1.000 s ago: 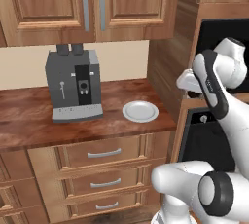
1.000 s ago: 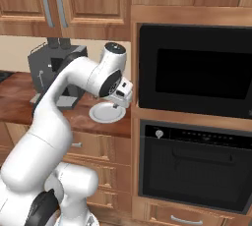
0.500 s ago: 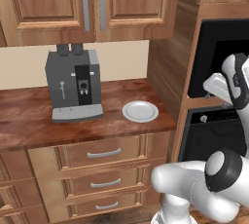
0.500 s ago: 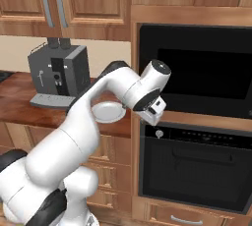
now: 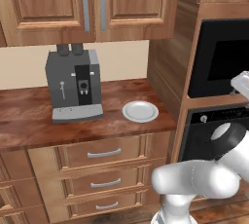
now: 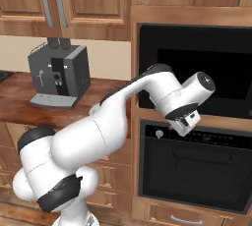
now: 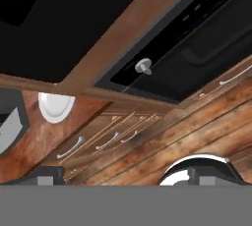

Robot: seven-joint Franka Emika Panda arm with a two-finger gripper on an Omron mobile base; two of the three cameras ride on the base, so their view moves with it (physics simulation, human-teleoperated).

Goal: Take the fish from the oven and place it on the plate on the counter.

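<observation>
Starting out, by the look of it: oven [image 6: 197, 171] door is shut, nothing taken out yet. The fish can't be seen anywhere; presumably inside behind the dark glass, but that's a guess. The plate [image 5: 140, 111] sits bare on the counter [image 5: 29, 121], right of the coffee machine [image 5: 74, 85] and near the counter's right end, just left of the tall oven cabinet.

The gripper [image 6: 186, 123] hangs in front of the oven's black control strip, close to the small round knob [image 6: 159, 133], just below the black-glass appliance [image 6: 197, 68] above. Jaws are spread wide with nothing between them. In the hand view the knob [image 7: 143, 65] shows near centre, with the plate [image 7: 55, 106] off toward the left and the drawer handles [image 7: 106, 141] below.

Done so far: nothing that shows. Left, as I judge it: get the oven door open, most likely by the handle bar on the door below the strip, reach in to the rack, pick up the fish, carry it left, set it on the plate. The hand is at strip height, so it probably needs to drop to the handle first.
</observation>
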